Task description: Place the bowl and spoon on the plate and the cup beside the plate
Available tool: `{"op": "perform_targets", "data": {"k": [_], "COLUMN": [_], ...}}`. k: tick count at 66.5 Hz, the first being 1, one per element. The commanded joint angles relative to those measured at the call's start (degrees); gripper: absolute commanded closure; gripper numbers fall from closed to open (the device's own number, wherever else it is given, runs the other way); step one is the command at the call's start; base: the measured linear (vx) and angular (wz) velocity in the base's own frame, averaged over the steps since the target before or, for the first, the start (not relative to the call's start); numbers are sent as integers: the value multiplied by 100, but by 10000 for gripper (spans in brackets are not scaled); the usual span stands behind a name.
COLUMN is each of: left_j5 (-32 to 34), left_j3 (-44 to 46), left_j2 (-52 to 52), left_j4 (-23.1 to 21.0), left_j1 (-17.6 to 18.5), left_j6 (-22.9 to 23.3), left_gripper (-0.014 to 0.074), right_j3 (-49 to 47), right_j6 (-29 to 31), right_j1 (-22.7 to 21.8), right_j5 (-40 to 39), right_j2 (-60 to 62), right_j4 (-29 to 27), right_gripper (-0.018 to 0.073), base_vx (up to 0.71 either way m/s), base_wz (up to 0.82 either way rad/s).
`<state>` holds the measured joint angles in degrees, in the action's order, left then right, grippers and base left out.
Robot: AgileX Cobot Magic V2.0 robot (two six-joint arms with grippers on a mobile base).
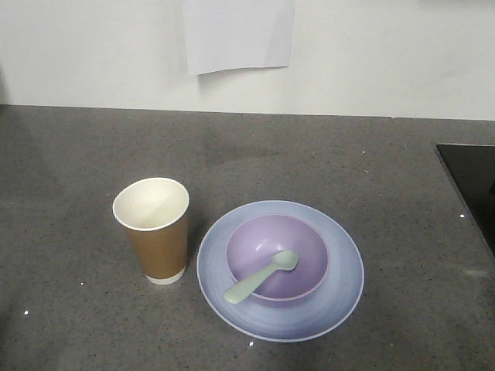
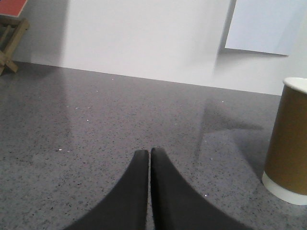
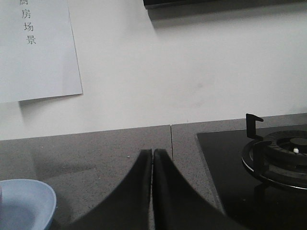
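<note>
With bowl (image 1: 278, 256) and spoon (image 1: 261, 277) on plate (image 1: 280, 270), cup (image 1: 152, 229) just beside it, left gripper (image 2: 147, 152) and right gripper (image 3: 152, 152) closed, empty: arrangement apparently complete, nothing further needed.

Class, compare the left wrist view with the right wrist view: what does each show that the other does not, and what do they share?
Only the left wrist view shows the cup and a wooden stool leg. Only the right wrist view shows the plate edge and the stove burner. Both show a shut gripper, left and right, the grey countertop, the white wall and a paper sheet.
</note>
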<state>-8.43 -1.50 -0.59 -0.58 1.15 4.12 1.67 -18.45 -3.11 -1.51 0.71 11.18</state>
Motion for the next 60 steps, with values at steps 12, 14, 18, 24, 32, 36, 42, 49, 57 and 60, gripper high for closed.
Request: {"op": "perform_targets", "data": {"k": [12,14,18,24,32,36,42,49,57,60], "left_j5": [438,438,438,438,438,438,438,438,438,438], "left_j3": [-119,-119,-119,-119,-119,-119,-119,-119,-119,-119], "left_j2": [-84,-84,-84,-84,-84,-84,-84,-84,-84,-84], "left_j4": [-4,-4,-4,-4,-4,-4,-4,-4,-4,-4], "left_j1": [36,36,36,36,36,36,36,36,36,36], "left_j6": [49,49,49,49,49,49,49,49,49,49], "left_gripper": [602,602,602,602,602,602,602,602,602,602], "right_j3": [46,46,46,46,46,46,46,46,46,46], "right_j6": [17,17,17,17,17,17,17,17,17,17], "right_j1": [-33,-33,-33,-33,-33,-33,-33,-33,-33,-33], "right_j5": [-424,-424,-424,-424,-422,-422,-422,-422,-422,-422], "right_j2": [51,51,51,51,51,51,51,51,51,51], "right_j4": [36,36,36,36,36,36,36,36,36,36], "right_gripper": [564,564,564,564,564,564,564,564,564,564], "base_vx": [0,0,0,0,0,0,0,0,0,0], "base_wz": [0,0,0,0,0,0,0,0,0,0]}}
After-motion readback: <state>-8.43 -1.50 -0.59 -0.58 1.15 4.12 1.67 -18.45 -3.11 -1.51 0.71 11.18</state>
